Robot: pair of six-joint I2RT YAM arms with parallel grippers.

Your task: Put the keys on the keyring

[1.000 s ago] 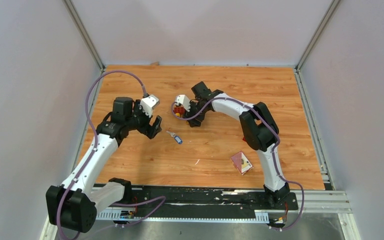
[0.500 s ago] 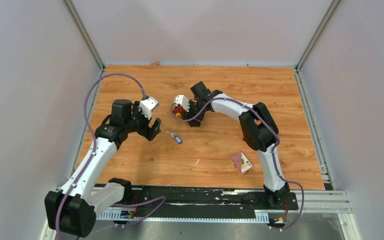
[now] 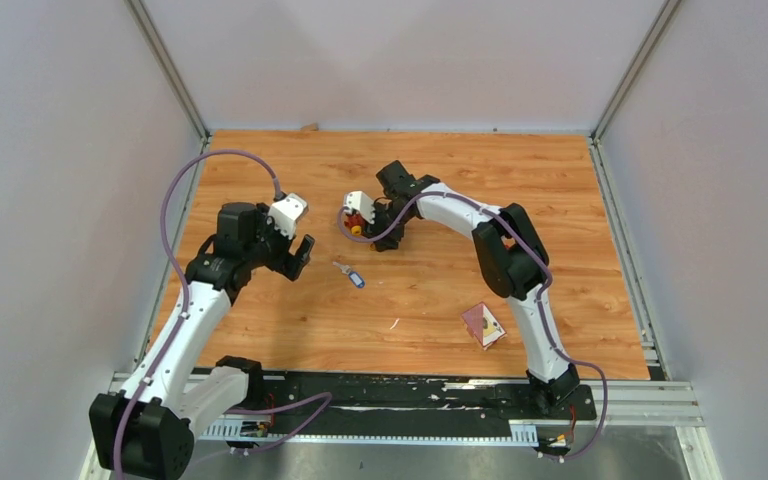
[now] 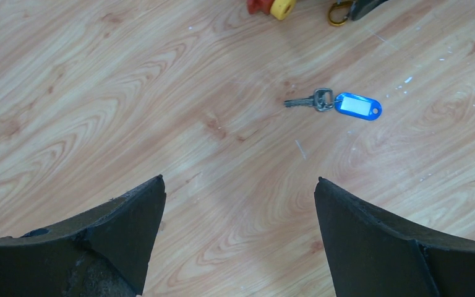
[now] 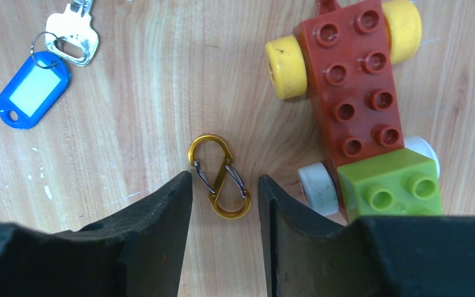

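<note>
The right gripper (image 5: 222, 185) sits low over the table (image 5: 130, 124) with its jaws partly spread. One finger stands on each side of the gold keyring (image 5: 219, 176), and a sliver of wood shows on either side, so nothing is pinched yet. To do this well, I'd say it should close squarely across the ring's lower loop, leave the wire gates free, and stay off the toy car (image 5: 359, 105) just right of its fingers. The blue-tagged key (image 5: 34, 86) lies ahead and to the left of that gripper. The left gripper (image 4: 238, 182) hangs spread wide and empty, with that key ahead of it and to its right. Only the right wrist view shows the ring's clip shape and the gaps beside the fingers; from above I can't make the ring out, and I find no second key in any view
</note>
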